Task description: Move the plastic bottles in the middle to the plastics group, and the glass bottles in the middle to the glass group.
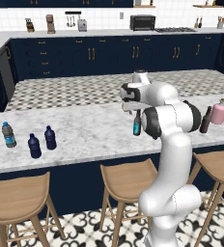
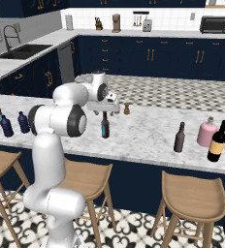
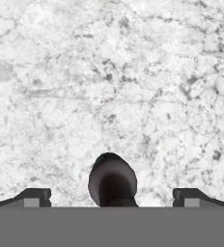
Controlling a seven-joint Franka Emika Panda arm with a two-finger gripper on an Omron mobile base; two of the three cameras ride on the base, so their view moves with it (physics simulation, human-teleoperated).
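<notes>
Stools are sitting up front; gripper is hovering wide open over teal-label bottle, brown bottle is looking parked by pink bottle.

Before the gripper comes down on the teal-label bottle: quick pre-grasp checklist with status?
1. Gripper open: ok, fingertips stand wide apart.
2. Teal-label bottle upright on the marble counter: ok.
3. Bottle top centred between the fingertips in the hand view: ok.
4. Nothing held yet: ok.
5. Height of the fingers above the bottle neck: cannot tell.
6. Room at the glass group, by the brown bottle, pink bottle and yellow-label bottle: ok, bare counter to their left.
</notes>
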